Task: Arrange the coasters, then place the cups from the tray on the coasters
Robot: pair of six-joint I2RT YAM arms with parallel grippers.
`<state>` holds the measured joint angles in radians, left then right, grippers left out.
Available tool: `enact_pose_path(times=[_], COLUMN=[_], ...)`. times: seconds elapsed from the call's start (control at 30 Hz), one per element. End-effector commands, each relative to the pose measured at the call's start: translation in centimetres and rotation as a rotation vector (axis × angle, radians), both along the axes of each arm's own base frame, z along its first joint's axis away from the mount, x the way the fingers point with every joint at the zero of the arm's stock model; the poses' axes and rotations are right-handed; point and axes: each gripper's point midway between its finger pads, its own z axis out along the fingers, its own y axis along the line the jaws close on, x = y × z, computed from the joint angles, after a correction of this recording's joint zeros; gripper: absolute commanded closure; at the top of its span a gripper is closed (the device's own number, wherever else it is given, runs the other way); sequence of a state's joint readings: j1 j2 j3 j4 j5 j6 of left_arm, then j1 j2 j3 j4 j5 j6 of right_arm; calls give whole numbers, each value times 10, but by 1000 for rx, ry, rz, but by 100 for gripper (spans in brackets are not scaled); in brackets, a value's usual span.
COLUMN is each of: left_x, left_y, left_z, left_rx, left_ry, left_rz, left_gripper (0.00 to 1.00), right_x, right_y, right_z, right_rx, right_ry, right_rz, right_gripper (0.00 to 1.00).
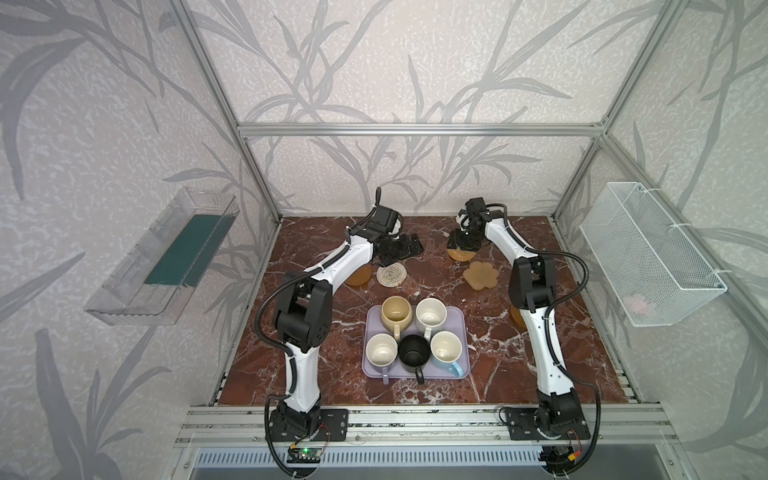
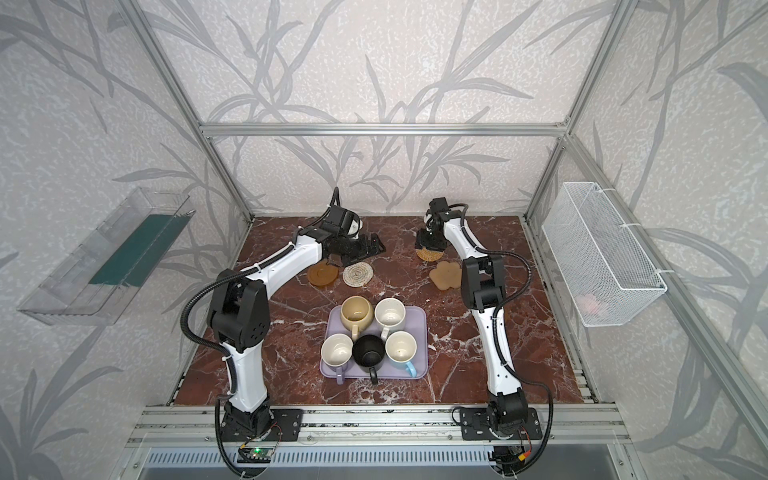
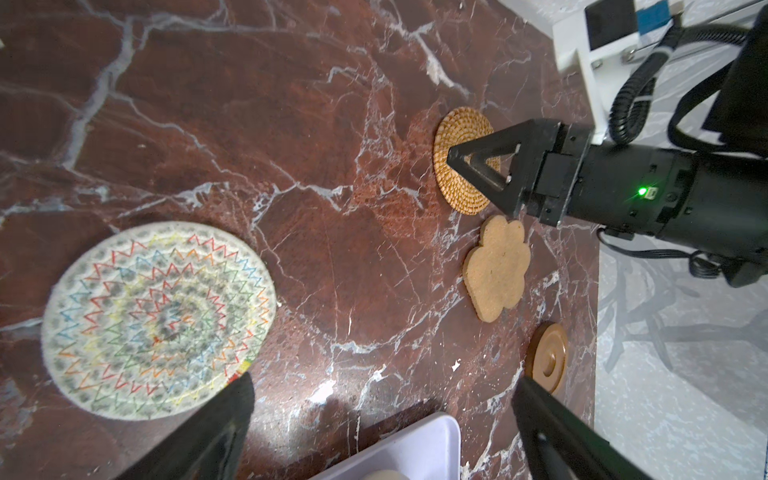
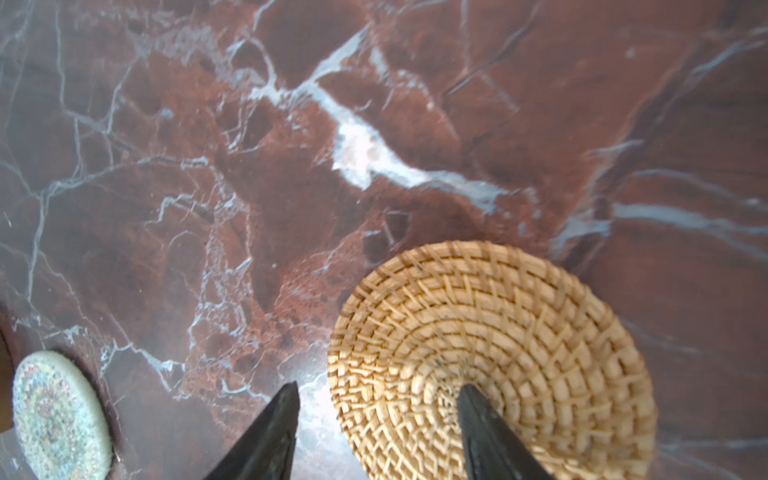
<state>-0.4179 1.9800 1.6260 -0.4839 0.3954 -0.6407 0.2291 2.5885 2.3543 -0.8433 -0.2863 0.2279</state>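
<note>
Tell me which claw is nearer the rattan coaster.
Right. The right claw straddles the edge of the rattan coaster, one finger over it; the left claw hangs well away, near the white woven coaster.

The red-brown marble tabletop [image 1: 498, 361] sits inside an aluminium frame [image 1: 415, 129]. A clear wall bin [image 1: 137, 291] containing a green sheet [image 1: 187, 253] hangs left. A white wire basket [image 1: 648, 253] hangs right.

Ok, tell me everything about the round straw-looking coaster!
The rattan coaster is round and tan, woven in spiral rings. It lies flat on the red marble table near the back, next to the paw-shaped coaster. The right hand straddles its edge, one finger over it, one beside it.
</note>
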Motion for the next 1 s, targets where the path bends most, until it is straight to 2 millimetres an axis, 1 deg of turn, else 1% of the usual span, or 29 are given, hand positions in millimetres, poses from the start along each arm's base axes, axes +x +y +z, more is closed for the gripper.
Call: enact_pose_path(times=[0.0, 0.13, 0.23, 0.3, 0.37, 0.43, 0.57, 0.7, 0.77, 0.97], left_x=[-5, -8, -9, -11, -13, -15, -21, -27, -28, -30], left_y=[1, 7, 14, 27, 36, 40, 45, 47, 47, 47], left_z=[19, 19, 19, 20, 20, 20, 19, 16, 16, 17], left_rx=[-27, -23, -14, 52, 85, 90, 101, 92, 83, 68], left_ry=[-34, -35, -39, -54, -57, -56, -55, -46, -43, -44], left_rz=[10, 19, 41, 78, 96, 102, 101, 104, 106, 114], left_gripper=[1, 1, 1, 1, 1, 1, 1, 1, 0, 1], right_x=[-32, -43, -55, -64, -72, -82, -98, -110, -116, -124], right_y=[22, 43, 59, 68, 79, 87, 97, 102, 108, 117], right_z=[-27, -24, -22, -21, -20, -22, -24, -19, -16, -18], right_rx=[3, 5, 6, 1, -6, -11, -37, -57, -38, -8], right_ry=[124, 129, 146, 158, 161, 174, 184, 178, 176, 163], right_rz=[80, 137, 183, 205, 235, 259, 288, 298, 304, 302], right_gripper=[40, 41, 42, 43, 44, 44, 44, 45, 46, 48])
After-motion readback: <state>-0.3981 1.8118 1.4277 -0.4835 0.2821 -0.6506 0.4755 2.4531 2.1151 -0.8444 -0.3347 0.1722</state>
